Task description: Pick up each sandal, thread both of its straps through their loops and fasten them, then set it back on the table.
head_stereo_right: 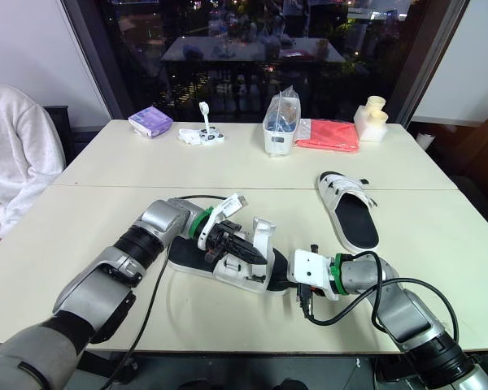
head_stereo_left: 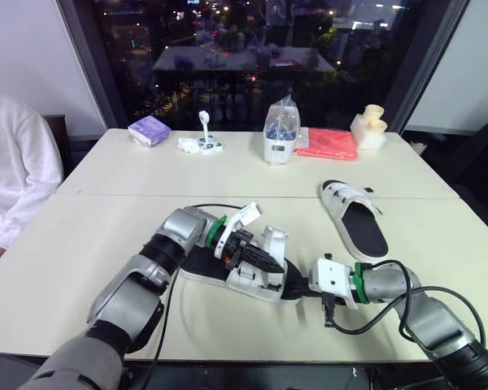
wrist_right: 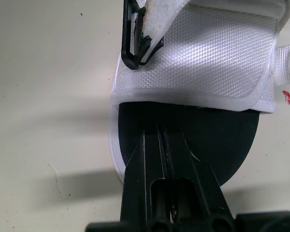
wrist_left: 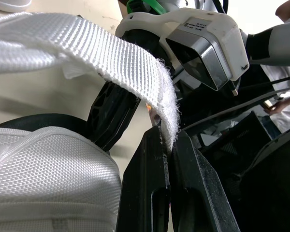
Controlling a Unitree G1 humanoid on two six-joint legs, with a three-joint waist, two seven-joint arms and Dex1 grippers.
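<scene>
The left gripper (wrist_left: 166,147) is pinching the white woven strap (wrist_left: 111,53) of the black-soled white sandal (head_stereo_left: 252,283) at the front of the beige table (head_stereo_left: 81,236), the right gripper (wrist_right: 163,137) clamping its sole. Threading appears under way, needing the strap fed through its black loop (wrist_right: 130,63).

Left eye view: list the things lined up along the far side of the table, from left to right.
purple packet → small white gadget → clear plastic bag → red cloth → pale yellow object
</scene>
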